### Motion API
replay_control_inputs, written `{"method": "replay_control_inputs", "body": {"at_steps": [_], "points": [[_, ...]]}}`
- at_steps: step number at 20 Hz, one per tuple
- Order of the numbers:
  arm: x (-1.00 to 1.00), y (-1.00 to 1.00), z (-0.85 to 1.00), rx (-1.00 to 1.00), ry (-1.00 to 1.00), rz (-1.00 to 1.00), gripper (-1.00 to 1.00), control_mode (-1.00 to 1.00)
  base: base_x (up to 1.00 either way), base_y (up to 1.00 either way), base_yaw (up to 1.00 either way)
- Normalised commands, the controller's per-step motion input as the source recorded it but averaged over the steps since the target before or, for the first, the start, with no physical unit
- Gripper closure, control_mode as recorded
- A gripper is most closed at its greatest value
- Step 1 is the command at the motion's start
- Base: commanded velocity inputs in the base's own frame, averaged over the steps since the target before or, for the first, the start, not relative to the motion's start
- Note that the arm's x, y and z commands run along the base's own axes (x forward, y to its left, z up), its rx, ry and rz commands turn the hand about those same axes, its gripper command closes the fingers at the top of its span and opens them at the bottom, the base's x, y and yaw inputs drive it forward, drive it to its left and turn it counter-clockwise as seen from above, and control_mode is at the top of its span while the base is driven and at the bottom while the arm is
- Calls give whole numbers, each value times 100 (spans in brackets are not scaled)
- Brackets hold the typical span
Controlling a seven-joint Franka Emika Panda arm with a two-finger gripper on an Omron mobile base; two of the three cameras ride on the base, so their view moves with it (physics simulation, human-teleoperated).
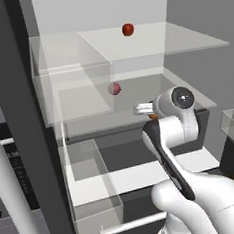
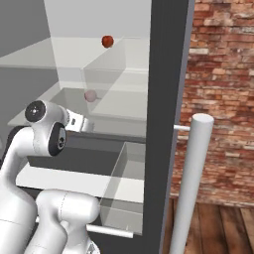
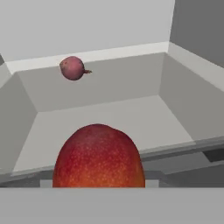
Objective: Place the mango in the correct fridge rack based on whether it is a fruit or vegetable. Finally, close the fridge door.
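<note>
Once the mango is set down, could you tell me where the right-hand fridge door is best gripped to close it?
Grip the white bar handle of the fridge door near its middle, coming from the side facing away from the door, with the jaws level across it. The bar is round and upright, and it stands off the door on a short post, so fingers should fit around it.

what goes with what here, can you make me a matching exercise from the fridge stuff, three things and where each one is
Things:
1. mango
2. small red fruit
3. pinkish-red ball

Places:
A. on the upper glass shelf
B. right in front of the hand camera, at the gripper
C. at the back of the middle level, below the upper shelf

Pairs: 1-B, 2-A, 3-C
</note>
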Motion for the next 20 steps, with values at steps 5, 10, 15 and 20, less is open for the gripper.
{"method": "replay_control_inputs", "body": {"at_steps": [5, 10, 15, 20], "points": [[-43, 0, 100, 0, -5, 0, 100, -100, 0, 0, 0], [-29, 0, 100, 0, -7, 0, 100, -100, 0, 0, 0], [-13, 0, 100, 0, -11, 0, 100, -100, 0, 0, 0], [9, 0, 84, 0, -10, 0, 100, -100, 0, 0, 0]]}}
